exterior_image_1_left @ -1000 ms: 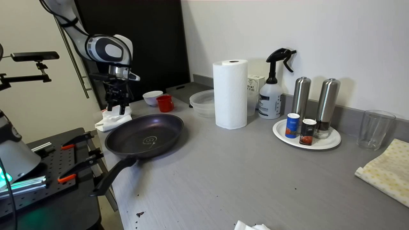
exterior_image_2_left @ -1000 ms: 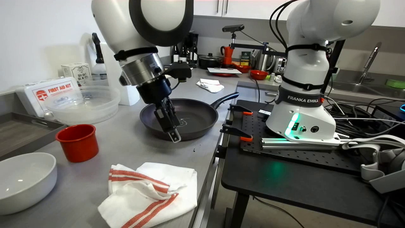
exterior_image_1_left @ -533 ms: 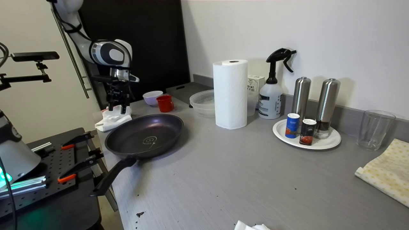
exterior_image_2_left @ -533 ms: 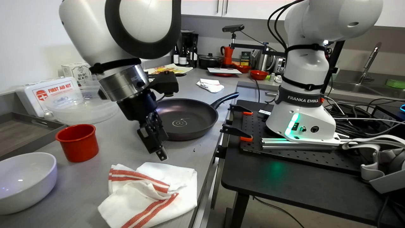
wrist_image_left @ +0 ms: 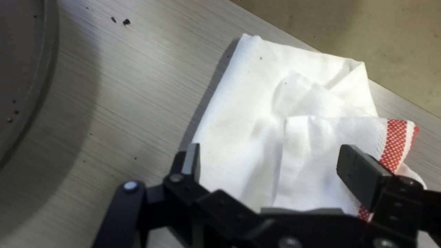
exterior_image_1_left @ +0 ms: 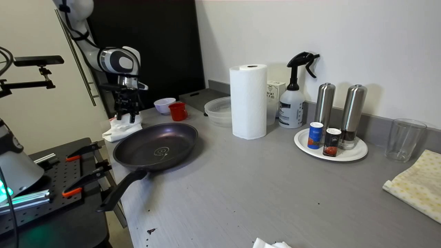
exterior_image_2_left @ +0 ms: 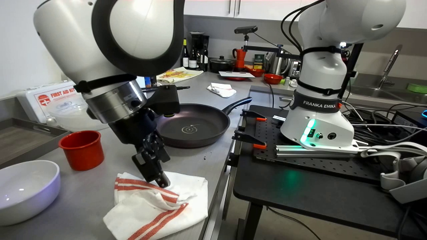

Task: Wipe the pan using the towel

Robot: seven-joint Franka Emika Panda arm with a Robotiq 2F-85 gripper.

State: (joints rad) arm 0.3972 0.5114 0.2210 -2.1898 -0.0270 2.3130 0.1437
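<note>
Gripper point(wrist_image_left: 274, 163) now low at the towel point(exterior_image_2_left: 156, 206); a second ago it hung higher and, in an exterior view, overlapped the pan point(exterior_image_2_left: 195, 125). Jaws wide apart: in the wrist view the fingers point(wrist_image_left: 361, 172) stand well separated, with the towel's loose white folds in view between them. Whether a tip touches the towel, cannot tell. Arm point(exterior_image_2_left: 141, 31) has travelled along with it; in an exterior view a flowered cloth point(exterior_image_2_left: 180, 74) now shows past the arm. Towel, pan, red cup point(exterior_image_2_left: 81, 150) and bowl point(exterior_image_2_left: 28, 193): same places as before.

Edges: towel lies crumpled, red stripes showing, at the edge of the counter point(exterior_image_1_left: 220, 193); in the wrist view one corner reaches over that edge. Pan sits flat close to the same edge, its handle point(exterior_image_1_left: 124, 187) jutting past it.

Room: a strip of counter with dark specks point(wrist_image_left: 126, 21) separates towel from pan. Cup and bowl stand near the towel on the side away from the edge, counter showing between. In an exterior view the widest stretch of counter runs from the pan across to the white plate point(exterior_image_1_left: 360, 151), with the paper roll point(exterior_image_1_left: 248, 103) standing behind it, toward the wall point(exterior_image_1_left: 344, 41). Plate and roll stand well apart from the gripper.
</note>
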